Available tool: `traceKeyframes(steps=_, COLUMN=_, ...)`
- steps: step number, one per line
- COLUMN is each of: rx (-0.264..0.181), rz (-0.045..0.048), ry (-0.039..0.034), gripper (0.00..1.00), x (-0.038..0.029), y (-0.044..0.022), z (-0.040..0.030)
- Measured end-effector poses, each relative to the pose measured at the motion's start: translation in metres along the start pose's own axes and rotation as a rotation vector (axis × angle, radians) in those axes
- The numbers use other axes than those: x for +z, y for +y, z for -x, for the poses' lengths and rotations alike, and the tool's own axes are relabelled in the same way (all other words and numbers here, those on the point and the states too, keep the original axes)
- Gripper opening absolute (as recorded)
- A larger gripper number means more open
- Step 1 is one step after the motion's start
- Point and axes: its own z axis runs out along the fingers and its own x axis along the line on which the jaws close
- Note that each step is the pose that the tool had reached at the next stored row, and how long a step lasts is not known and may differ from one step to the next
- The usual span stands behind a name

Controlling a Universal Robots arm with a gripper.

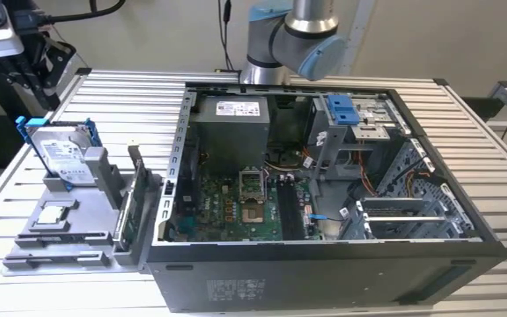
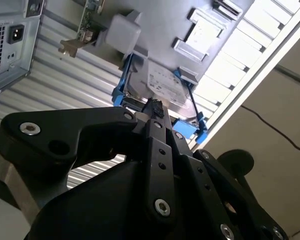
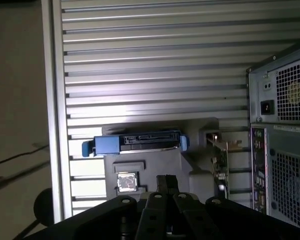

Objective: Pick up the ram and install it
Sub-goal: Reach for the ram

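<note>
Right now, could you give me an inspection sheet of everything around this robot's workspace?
Surface: slatted metal table, holding a grey holder.
Job's things: ram, likely a dark strip in the low front slots of the holder, untouched; open case.
Clutter: hard drive and chip in the holder.
Gripper: shut, empty, above the holder.
Cables: orange wires inside the case; black cable on the floor.
Surroundings: pale wall; floor beside the table.

Soft, even light; glare whitens the table (image 3: pixel 155 107) in the first wrist view, where the pincer (image 3: pixel 166 182) looms dark.
</note>
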Motion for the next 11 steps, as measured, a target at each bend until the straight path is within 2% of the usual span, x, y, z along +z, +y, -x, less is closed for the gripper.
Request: traceKeyframes(steps=11, rx=0.000, rz=0.0000, ry=0.0000, gripper=0.11, x=0.0006, y=-0.0039, z=0.0002)
